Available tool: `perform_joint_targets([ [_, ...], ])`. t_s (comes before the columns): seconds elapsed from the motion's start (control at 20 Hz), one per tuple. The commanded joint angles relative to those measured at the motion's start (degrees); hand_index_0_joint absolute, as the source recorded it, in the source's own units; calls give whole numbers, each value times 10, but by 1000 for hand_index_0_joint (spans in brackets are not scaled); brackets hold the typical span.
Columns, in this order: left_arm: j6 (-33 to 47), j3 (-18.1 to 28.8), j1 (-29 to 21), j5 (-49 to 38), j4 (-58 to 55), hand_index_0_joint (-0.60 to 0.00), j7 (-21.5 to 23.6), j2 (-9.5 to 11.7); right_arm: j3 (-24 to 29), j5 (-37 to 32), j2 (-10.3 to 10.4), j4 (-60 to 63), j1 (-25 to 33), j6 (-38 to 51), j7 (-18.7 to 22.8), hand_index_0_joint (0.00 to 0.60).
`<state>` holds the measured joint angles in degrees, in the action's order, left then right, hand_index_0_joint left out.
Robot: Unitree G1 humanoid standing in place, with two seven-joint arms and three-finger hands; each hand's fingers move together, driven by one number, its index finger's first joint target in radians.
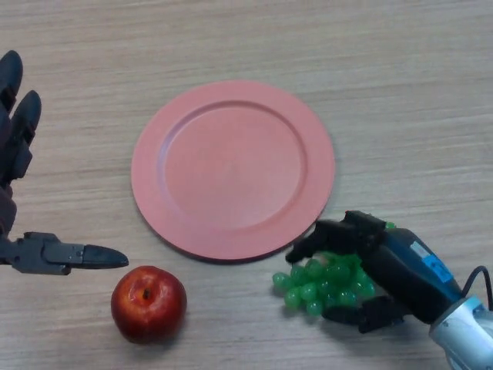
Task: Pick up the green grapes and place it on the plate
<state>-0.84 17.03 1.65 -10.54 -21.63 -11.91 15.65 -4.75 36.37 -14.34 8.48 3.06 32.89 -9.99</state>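
Note:
A bunch of green grapes lies on the wooden table just off the lower right rim of the pink plate, which holds nothing. My right hand comes in from the lower right and sits over the bunch, fingers curled round its far side and thumb under its near side, hiding the right part of the grapes. My left hand hovers at the left edge with straight fingers and its thumb pointing right, holding nothing.
A red apple stands on the table below the plate's lower left rim, just right of my left thumb. The plate takes up the middle of the table.

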Motion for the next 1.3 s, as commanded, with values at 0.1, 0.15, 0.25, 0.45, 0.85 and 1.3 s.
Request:
perform_joint_targets([
  [0.1, 95, 49, -8, -4, -37, 0, 22, 23, 26, -2, -17, -63, 7, 12, 0, 600],
  [0.15, 98, 52, -6, -7, -37, 0, 22, 22, 30, -18, -16, -106, 7, -19, -21, 600],
  [0.25, 101, 52, -4, -7, -37, 0, 24, 20, 29, -58, -8, -187, 14, -82, -58, 600],
  [0.45, 95, 54, 0, -16, -44, 0, 22, 18, 17, -14, -2, -277, 94, -136, -77, 600],
  [0.85, 91, 78, 10, -52, -52, 0, 8, 18, -88, 111, 34, -192, 343, -158, -74, 600],
  [1.3, 95, 87, 16, -66, -44, 0, 1, 15, -199, 20, 35, -167, 431, -379, 56, 600],
])
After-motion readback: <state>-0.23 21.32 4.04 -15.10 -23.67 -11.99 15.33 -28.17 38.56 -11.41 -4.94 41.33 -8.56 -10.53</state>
